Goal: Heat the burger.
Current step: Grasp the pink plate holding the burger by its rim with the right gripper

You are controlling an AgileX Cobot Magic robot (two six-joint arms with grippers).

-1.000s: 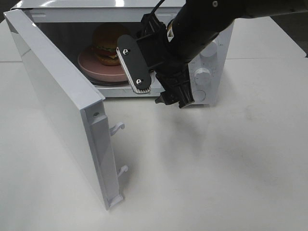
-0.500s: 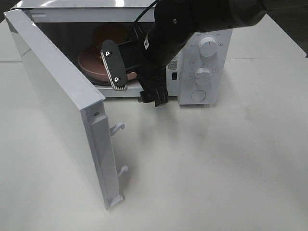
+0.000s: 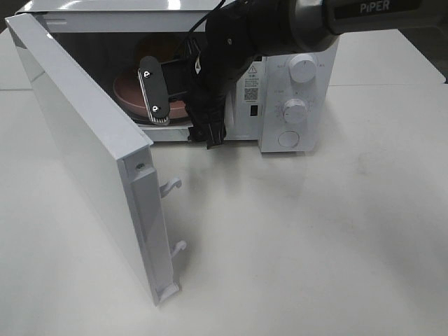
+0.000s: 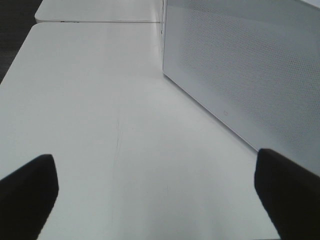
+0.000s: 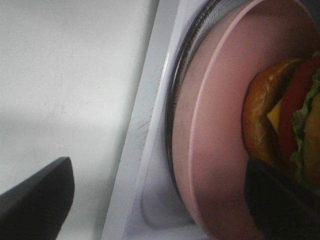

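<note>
Right hand [image 5: 157,197] spread wide; burger [image 5: 282,120] sits just beyond it, apparently untouched.

Work surface was white table [image 3: 329,252], matte, plain top. Second table [image 4: 100,9] of same white butted against far edge, thin seam [image 4: 95,22] between them. Similar joint lines ran off both sides in high view. Faint hairline scratch [image 4: 116,150] on top in left wrist view. Floor [image 4: 12,35] beyond table edge was dark, near black. Lighting was diffuse, from overhead; only soft grey shadow [image 3: 280,185] on tabletop. Walls, windows not in frame.
</note>
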